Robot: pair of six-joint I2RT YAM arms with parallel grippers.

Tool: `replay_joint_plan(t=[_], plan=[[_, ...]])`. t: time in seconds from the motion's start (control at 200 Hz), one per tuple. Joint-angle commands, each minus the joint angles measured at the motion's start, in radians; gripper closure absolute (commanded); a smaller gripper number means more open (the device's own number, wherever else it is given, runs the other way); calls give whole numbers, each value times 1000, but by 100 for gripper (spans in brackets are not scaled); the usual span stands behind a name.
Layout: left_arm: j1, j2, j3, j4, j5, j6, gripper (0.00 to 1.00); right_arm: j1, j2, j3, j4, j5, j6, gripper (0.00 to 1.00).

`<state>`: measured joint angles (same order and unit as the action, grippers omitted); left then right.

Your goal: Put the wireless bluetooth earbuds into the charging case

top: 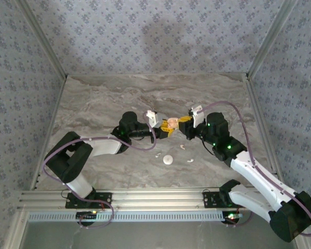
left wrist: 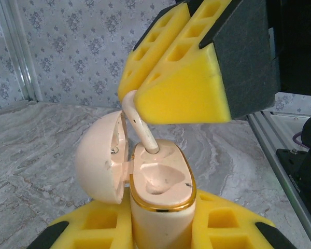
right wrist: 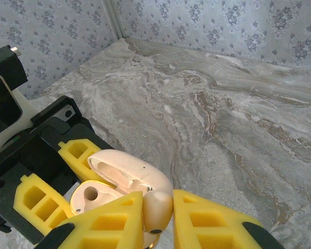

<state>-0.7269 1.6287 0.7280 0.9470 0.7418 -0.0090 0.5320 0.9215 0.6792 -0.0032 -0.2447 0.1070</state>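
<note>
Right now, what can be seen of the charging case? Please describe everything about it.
The charging case is small, rounded and peach-coloured, of glossy plastic, with a gold rim around its base opening. Its domed lid stands open on a hinge at one side. The case is upright, clamped in the jaws of the left gripper. One socket is empty; a pale earbud, held by the right gripper, has its stem in the other.

Charging case (left wrist: 163, 181): peach, gold rim, upright, lid open (swung left). Earbud (left wrist: 143, 129): peach, stem tip in socket.
</note>
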Motion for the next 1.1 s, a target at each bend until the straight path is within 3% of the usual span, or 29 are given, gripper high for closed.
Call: replay_joint_plan(t=[0.0,1.094], plan=[[-5,-48,4,120,22,9,82,-5,-5,-18,-50,-65,-50,79],[-6,-65,-1,176,81,-19,82,-108,-60,-40,-69,-367,-286,76]])
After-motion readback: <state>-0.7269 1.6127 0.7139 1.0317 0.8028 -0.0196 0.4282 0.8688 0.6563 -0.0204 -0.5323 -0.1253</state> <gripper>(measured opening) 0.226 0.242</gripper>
